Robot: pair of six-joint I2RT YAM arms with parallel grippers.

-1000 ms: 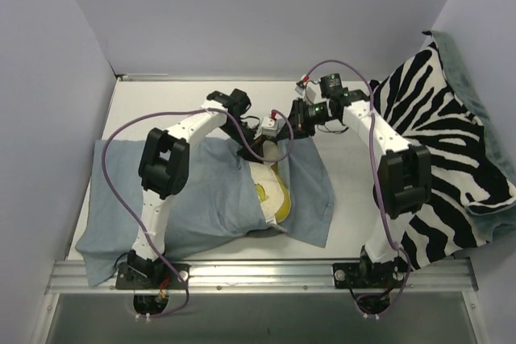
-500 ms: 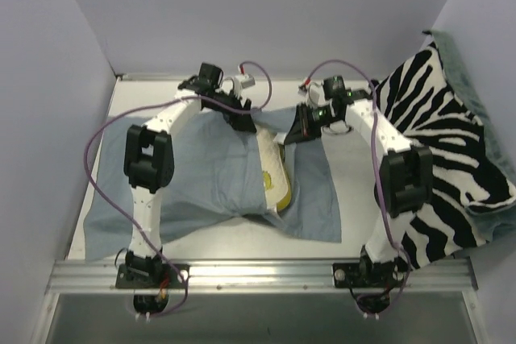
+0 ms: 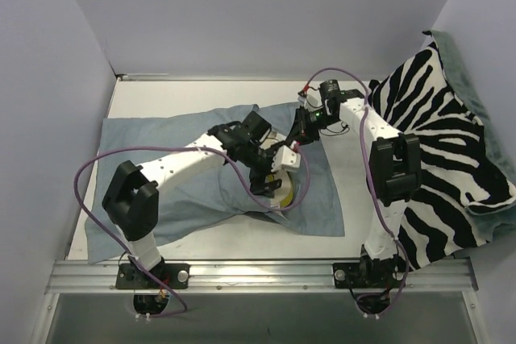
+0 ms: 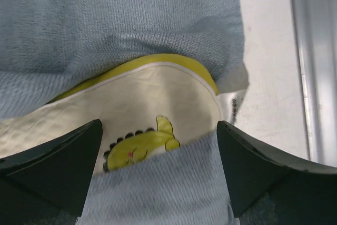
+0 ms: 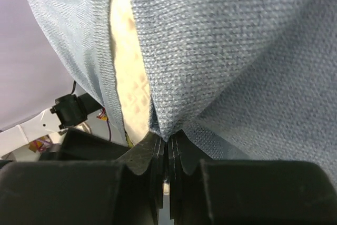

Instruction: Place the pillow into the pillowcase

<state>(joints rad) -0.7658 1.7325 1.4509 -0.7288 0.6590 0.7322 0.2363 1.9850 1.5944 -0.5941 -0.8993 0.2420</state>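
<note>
The blue-grey pillowcase point(image 3: 181, 147) lies spread over the table's left and middle. The cream pillow point(image 3: 284, 191) sits mostly inside it, with a long strip of it showing between the case's edges, down to its yellow-banded end. My left gripper point(image 3: 268, 179) hovers open over that end. In the left wrist view the left gripper point(image 4: 159, 126) has its jaws wide apart, either side of the pillow point(image 4: 158, 93) and its yellow logo point(image 4: 139, 148), and holds nothing; pillowcase point(image 4: 116, 30) cloth lies above and below. My right gripper point(image 5: 167, 139) is shut on a fold of the pillowcase point(image 5: 221, 40) edge, with the pillow point(image 5: 129, 77) beside it.
A zebra-striped cloth point(image 3: 435, 142) with green backing covers the table's right side and climbs the right wall. White walls close in the left, back and right. A metal rail point(image 3: 258, 275) runs along the near edge. A purple cable point(image 3: 97, 167) loops off the left arm.
My left gripper opened, letting go of the pillowcase, and swung from the case's far edge down to the pillow's exposed end. The case has shifted back and slightly right. The right gripper has stayed shut.
</note>
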